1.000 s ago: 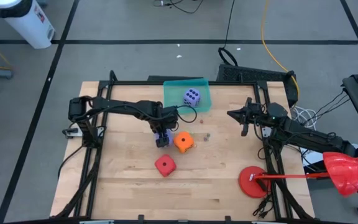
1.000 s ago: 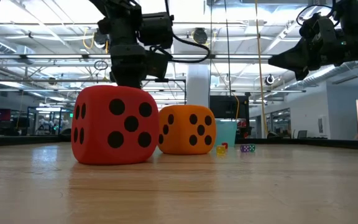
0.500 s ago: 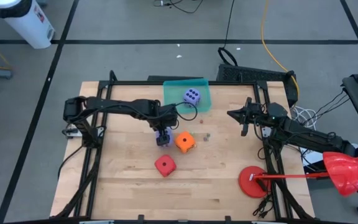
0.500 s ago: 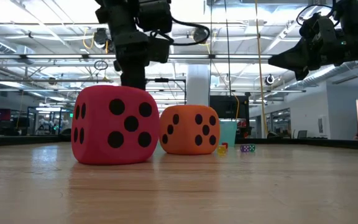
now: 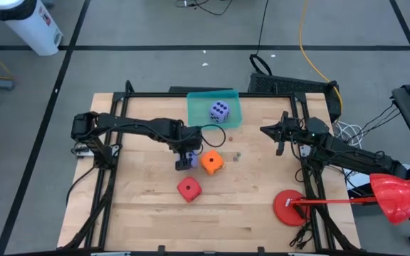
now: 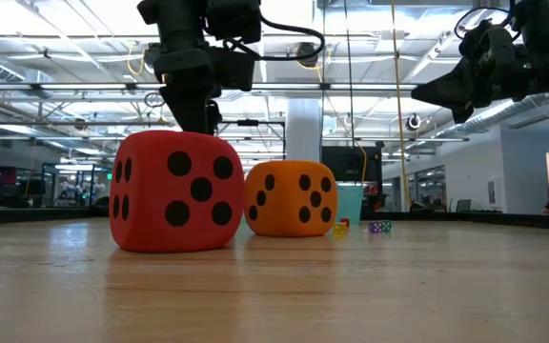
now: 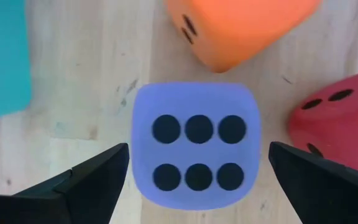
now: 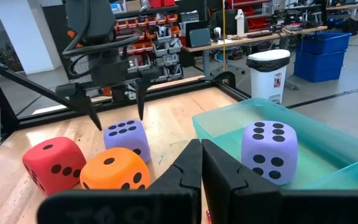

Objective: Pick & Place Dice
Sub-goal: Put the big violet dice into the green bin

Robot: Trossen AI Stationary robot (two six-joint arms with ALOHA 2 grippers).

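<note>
My left gripper (image 5: 184,158) hangs open over a purple die (image 7: 196,146) that rests on the table with its six face up. Its fingers (image 7: 98,177) stand on either side of the die, apart from it; the right wrist view shows them (image 8: 140,102) above the die (image 8: 126,138). An orange die (image 5: 210,162) sits just right of it, and a red die (image 5: 188,188) lies nearer the near edge. A second purple die (image 5: 219,109) lies in the teal tray (image 5: 198,114). My right gripper (image 5: 264,131) waits, shut, near the table's right side.
The round base and arm of a red lamp lie near the right near corner. Two tiny dice (image 6: 339,229) sit mid-table. Black frame rails (image 5: 112,178) run along the table's left and right sides. Bare wood lies along the near edge.
My left gripper has stayed above the purple die, rising slightly and turning a little at the wrist. The orange die has shifted slightly to the right; the red die has kept its place.
</note>
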